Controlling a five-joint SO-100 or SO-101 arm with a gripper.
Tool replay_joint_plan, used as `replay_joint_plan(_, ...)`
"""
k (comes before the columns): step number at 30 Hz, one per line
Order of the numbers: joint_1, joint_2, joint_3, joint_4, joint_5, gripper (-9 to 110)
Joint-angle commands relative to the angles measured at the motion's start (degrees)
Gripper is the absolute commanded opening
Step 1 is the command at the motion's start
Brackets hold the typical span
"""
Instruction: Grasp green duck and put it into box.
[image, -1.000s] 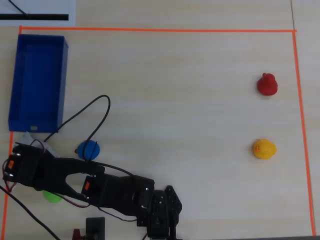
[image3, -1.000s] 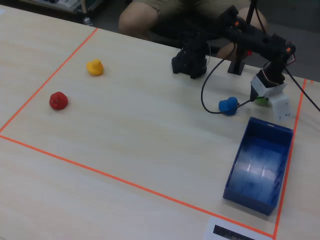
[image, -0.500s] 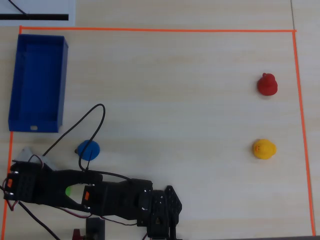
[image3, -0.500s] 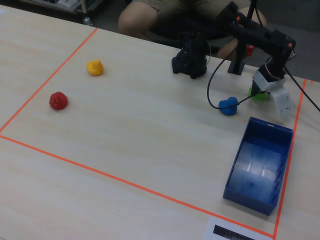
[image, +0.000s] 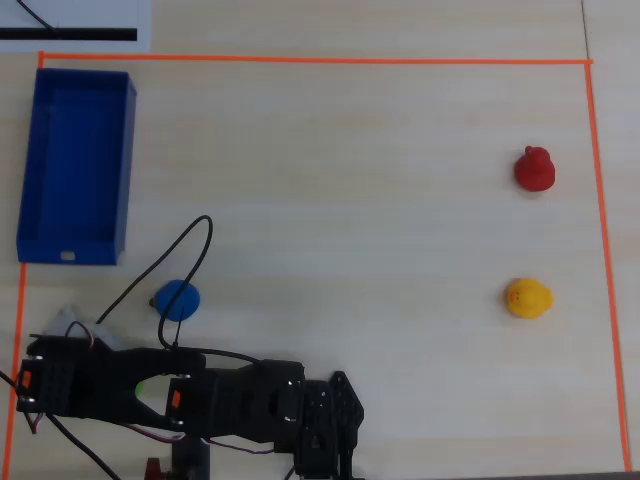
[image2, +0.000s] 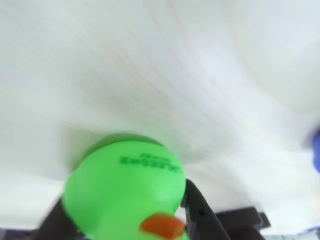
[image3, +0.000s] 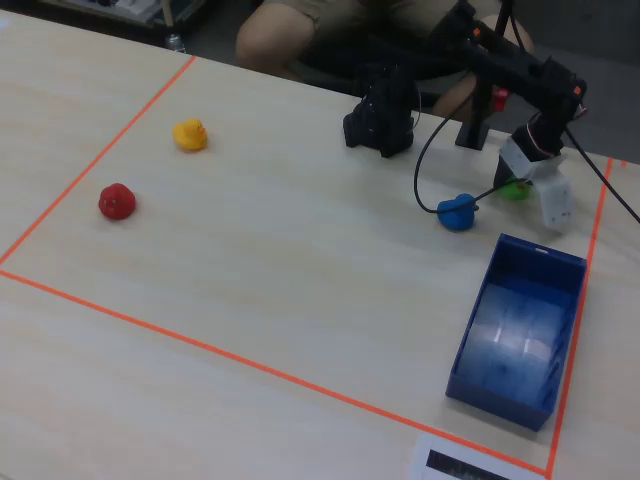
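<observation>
The green duck (image2: 127, 192) fills the bottom of the wrist view, blurred and tilted, with its orange beak low and printed letters on its upper side. My gripper (image2: 125, 212) is shut on it, with a dark finger (image2: 200, 210) pressed against each side. In the fixed view the green duck (image3: 515, 189) sits at the gripper (image3: 522, 193), just beyond the box's far short end. In the overhead view only a sliver of the duck (image: 143, 385) shows under the arm. The blue box (image: 75, 165) lies at the top left and is empty; it also shows in the fixed view (image3: 520, 335).
A blue duck (image: 177, 299) lies close to the gripper beside a black cable (image: 195, 240). A red duck (image: 535, 168) and a yellow duck (image: 528, 298) stand far right. Orange tape (image: 600, 250) borders the table. A person (image3: 330, 30) sits behind the arm.
</observation>
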Motion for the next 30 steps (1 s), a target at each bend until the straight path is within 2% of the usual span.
replay_joint_plan(1,0.26,3.08,1.49,1.49,-0.62,0)
replay_joint_plan(10,2.72,4.31,-4.48,2.37,0.44,0)
replay_joint_plan(16,3.25,4.75,-13.71,7.82,0.79,0)
replay_joint_plan(30,7.38,7.12,-18.90,8.35,2.64,0)
